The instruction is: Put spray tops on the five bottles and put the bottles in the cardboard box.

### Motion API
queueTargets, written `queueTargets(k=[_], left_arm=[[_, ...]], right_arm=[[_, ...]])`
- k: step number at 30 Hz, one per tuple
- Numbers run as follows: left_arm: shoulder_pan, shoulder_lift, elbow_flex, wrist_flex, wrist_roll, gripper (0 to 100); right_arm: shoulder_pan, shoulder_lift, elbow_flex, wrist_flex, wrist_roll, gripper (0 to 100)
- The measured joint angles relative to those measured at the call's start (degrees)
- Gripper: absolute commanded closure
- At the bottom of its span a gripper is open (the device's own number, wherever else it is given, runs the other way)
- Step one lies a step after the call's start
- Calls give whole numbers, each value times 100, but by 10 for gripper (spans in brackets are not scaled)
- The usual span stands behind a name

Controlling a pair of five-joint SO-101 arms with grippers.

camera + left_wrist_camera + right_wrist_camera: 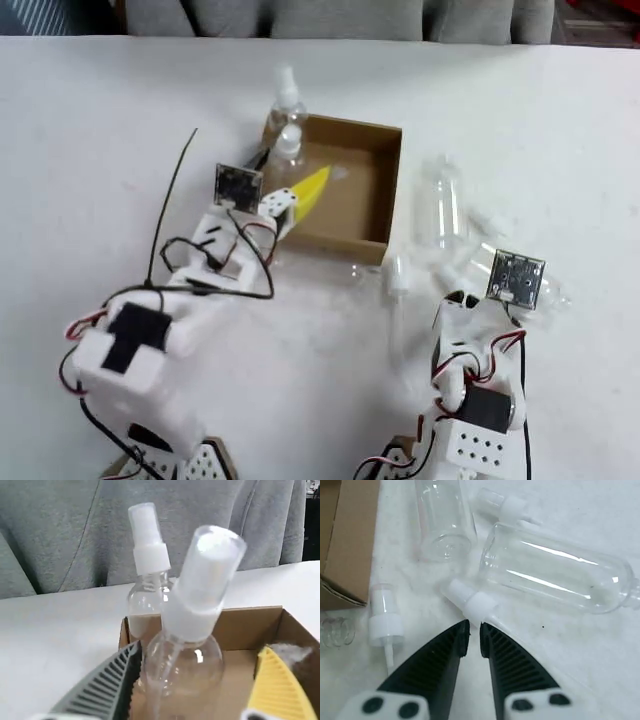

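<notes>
A clear bottle [182, 665] with a white spray top [200, 590] stands upright just inside the cardboard box [240, 630] at its corner. My left gripper [200, 652] is open around it; the grey finger [110, 685] touches it, the yellow finger [275, 690] stands apart. A second capped bottle [147, 585] stands behind the first, also in the box. In the high view these are the bottle [288, 150], the left gripper [292, 180] and the box [395, 190]. My right gripper [473, 632] is shut, its tips against a loose spray top [470, 600] on the table.
Two uncapped clear bottles [555, 575] [445, 515] lie on their sides right of the box. More loose spray tops [385, 622] [505, 502] lie around them. The clear threaded neck of another bottle lies by the box corner [350, 540]. Grey chairs stand behind the table.
</notes>
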Motion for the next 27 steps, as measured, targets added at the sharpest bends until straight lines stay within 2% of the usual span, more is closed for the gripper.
queueTargets(k=[20,27], left_arm=[[0,-3226,2488,35,0,661],[0,-4475,2989,1442,0,661]], right_arm=[[0,0,0,0,0,984],[0,0,0,0,0,984]])
